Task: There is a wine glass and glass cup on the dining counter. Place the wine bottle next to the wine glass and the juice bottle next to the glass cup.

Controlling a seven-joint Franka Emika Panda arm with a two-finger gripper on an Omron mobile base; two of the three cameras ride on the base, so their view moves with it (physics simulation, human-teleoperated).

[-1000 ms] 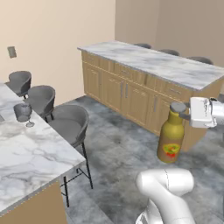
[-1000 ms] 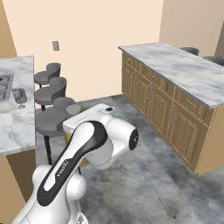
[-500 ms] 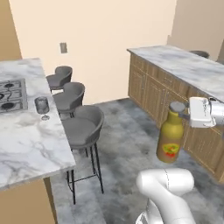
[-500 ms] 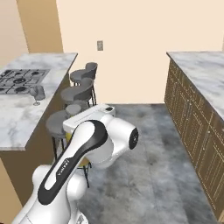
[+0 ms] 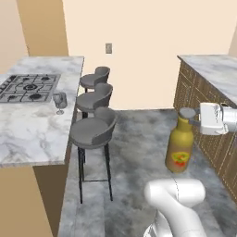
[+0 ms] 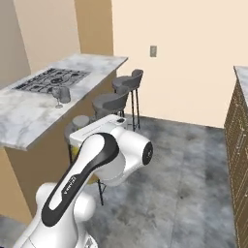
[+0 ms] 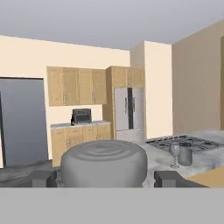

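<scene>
The amber juice bottle (image 5: 179, 149) with its yellow-and-red label hangs upright above the floor. My gripper (image 5: 188, 115) is shut on its grey cap (image 7: 103, 161), with a finger (image 7: 169, 178) on each side. On the dining counter (image 5: 32, 132), just right of the black cooktop (image 5: 29, 87), stands the wine glass (image 5: 59, 102). The glass cup (image 6: 66, 94) stands right beside the wine glass (image 6: 57, 96); both also appear as wine glass (image 7: 174, 153) and glass cup (image 7: 185, 155). A small dark bottle (image 7: 72, 120), perhaps the wine bottle, stands on a far counter.
Three grey bar stools (image 5: 94, 128) line the counter's side between me and the glasses. A counter with wooden cabinet doors (image 5: 203, 106) runs along the right. Open grey floor (image 5: 139, 134) lies between. A fridge (image 7: 129, 113) and wall cabinets stand far off.
The whole picture has swung, so the base has moved: the dining counter and stools now sit more square ahead. The juice bottle stays gripped in the same place.
</scene>
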